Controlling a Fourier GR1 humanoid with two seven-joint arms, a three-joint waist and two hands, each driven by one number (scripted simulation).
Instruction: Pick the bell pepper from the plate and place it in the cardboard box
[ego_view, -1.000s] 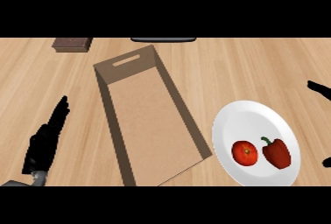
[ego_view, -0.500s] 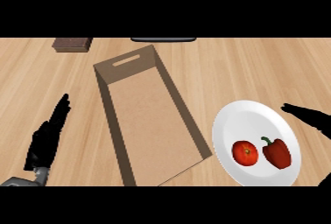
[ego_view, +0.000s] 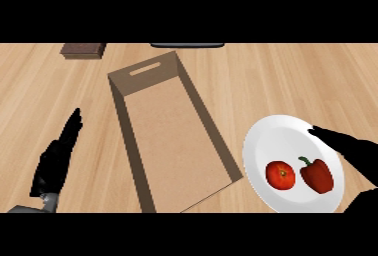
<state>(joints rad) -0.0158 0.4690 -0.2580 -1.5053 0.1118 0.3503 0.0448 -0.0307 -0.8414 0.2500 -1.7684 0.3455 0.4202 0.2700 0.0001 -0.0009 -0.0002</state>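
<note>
A red bell pepper with a green stem lies on the white plate at the lower right, beside a red tomato. My right hand reaches in from the right edge, fingers straight, their tips over the plate's right rim just above the pepper and apart from it. The long open cardboard box lies in the middle, to the left of the plate, with nothing inside. My left hand rests open at the lower left, fingers pointing up.
A dark brown block sits at the far left edge of the counter. A flat black object lies at the far edge behind the box. Bare wooden counter surrounds the box.
My right hand has moved in from the right edge to over the plate's rim, closer to the pepper. The left hand, box, pepper and tomato have stayed put.
</note>
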